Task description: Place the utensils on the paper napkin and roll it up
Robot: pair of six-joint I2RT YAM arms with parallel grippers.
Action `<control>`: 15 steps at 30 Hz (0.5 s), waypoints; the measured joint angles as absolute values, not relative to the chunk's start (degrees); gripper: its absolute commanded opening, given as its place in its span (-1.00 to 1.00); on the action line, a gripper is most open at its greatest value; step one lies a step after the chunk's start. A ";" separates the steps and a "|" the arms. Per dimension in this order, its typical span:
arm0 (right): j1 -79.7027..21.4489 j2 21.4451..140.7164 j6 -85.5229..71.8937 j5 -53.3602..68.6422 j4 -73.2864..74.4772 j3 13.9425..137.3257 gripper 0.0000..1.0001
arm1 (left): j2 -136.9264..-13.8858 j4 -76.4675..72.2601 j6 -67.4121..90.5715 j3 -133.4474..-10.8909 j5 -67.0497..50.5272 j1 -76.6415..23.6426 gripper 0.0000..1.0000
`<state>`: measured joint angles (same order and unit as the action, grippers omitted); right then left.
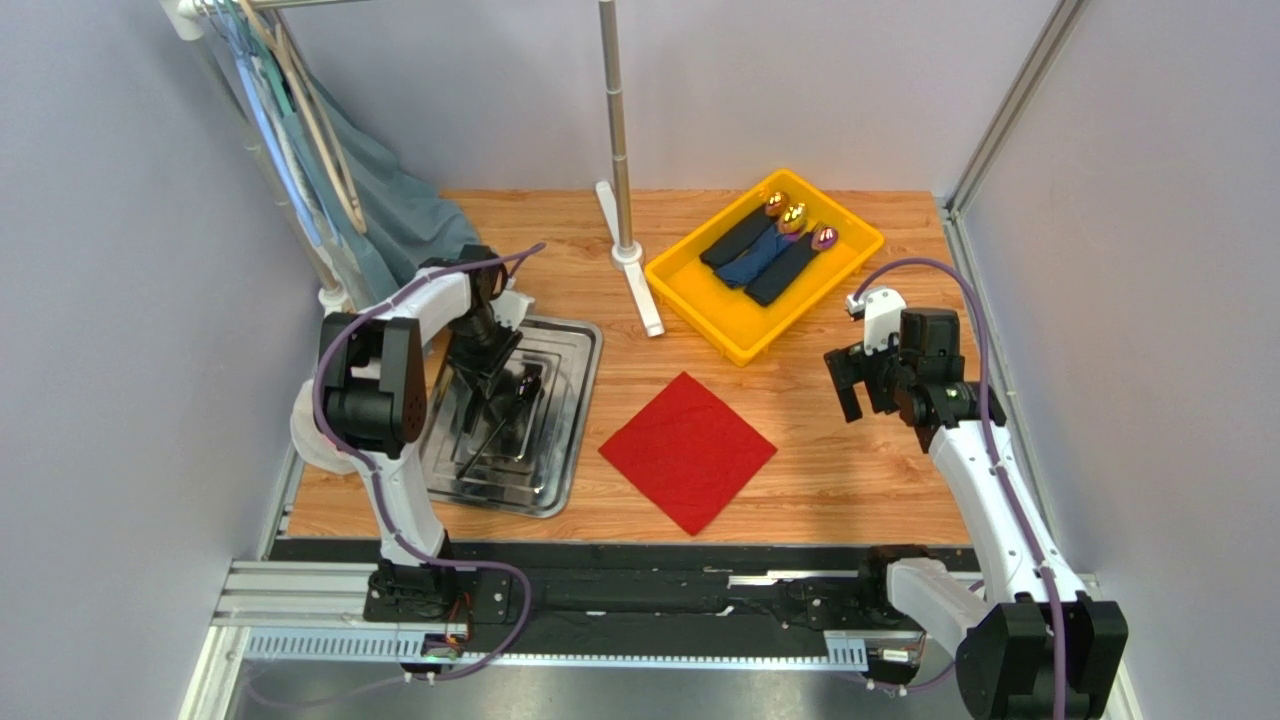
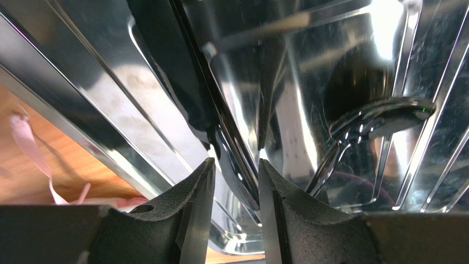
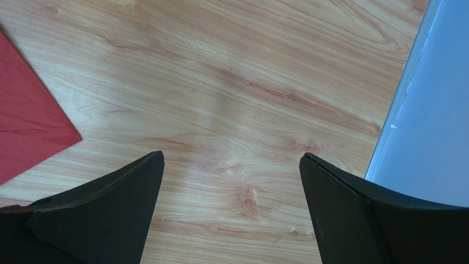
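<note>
Left tool (image 2: 235,165) half-closed astride dark utensil (image 2: 217,132) in tray (image 2: 99,99), grip unclear, right tool (image 3: 231,159) wide open

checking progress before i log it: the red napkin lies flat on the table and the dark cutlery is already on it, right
Not quite. The red napkin does lie flat on the table, but it is bare: the dark cutlery is in the steel tray, as the top view shows.

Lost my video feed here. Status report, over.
Left gripper straddles a dark utensil in steel tray, grip unconfirmed. Right gripper open over table. Red napkin flat, nothing on it.
</note>
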<state>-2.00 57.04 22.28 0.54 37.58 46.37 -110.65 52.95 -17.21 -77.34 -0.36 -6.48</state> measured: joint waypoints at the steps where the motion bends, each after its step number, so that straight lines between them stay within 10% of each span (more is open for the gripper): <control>1: -2.00 57.12 22.28 0.54 37.58 46.37 1.00 | -110.93 52.82 -17.19 -77.67 -0.34 -6.48 -0.14; 15: -2.00 58.11 22.20 0.78 38.33 47.40 1.00 | -113.69 52.49 -16.49 -79.79 -0.14 -5.89 -0.51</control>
